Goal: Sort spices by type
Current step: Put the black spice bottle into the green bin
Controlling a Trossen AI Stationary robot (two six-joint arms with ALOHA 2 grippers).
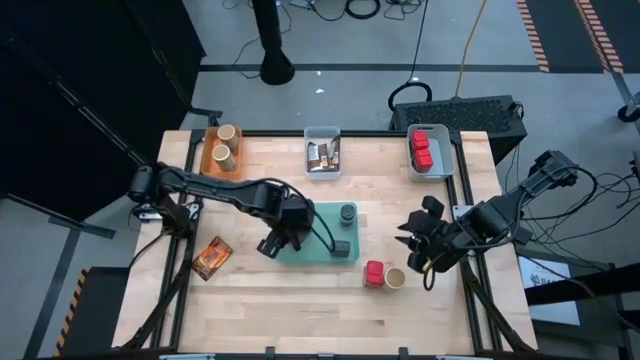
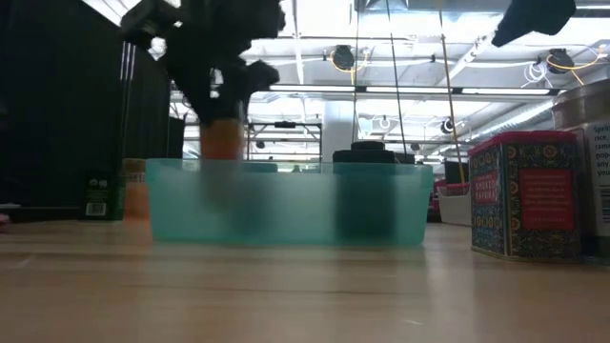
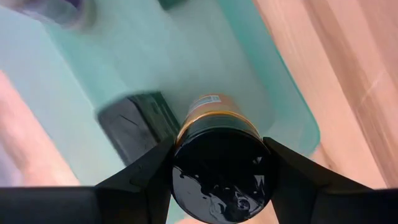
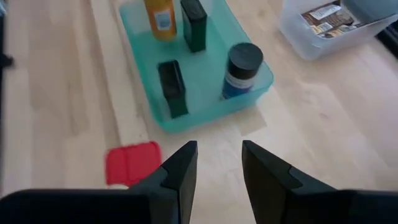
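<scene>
Our left gripper point(image 1: 272, 243) hung over the 9 o'clock end of the teal tray point(image 1: 322, 258), its fingers point(image 3: 146, 177) clamped on the two sides of an amber jar with a black lid point(image 3: 219, 171). In the low view that jar point(image 2: 221, 138) sat above the tray's rim, though we could not tell whether its base touched the tray floor. A dark grey block point(image 3: 134, 121) lay in the tray just beside it.

We saw our right gripper point(image 1: 408, 243) near the 3 o'clock side of the table, holding nothing, its fingers point(image 4: 180, 171) parted by a narrow gap and pointed toward the tray.

Inside the tray, a dark-lidded round jar point(image 1: 347, 213) stood toward 1 o'clock and another dark block point(image 1: 342, 249) toward 4 o'clock. At 5 o'clock from the tray, a red cube point(image 1: 373, 274) and a tan round jar point(image 1: 394, 278) stood touching on the bare wood. A printed flat packet point(image 1: 212, 257) lay near the 8 o'clock edge of the table.

Along the 12 o'clock edge, we counted three bins: an orange bin point(image 1: 207, 150) holding two tan jars point(image 1: 224, 145), a clear bin point(image 1: 322, 131) with brown packets point(image 1: 323, 156), and a blue bin point(image 1: 446, 152) with red cubes point(image 1: 422, 149).
</scene>
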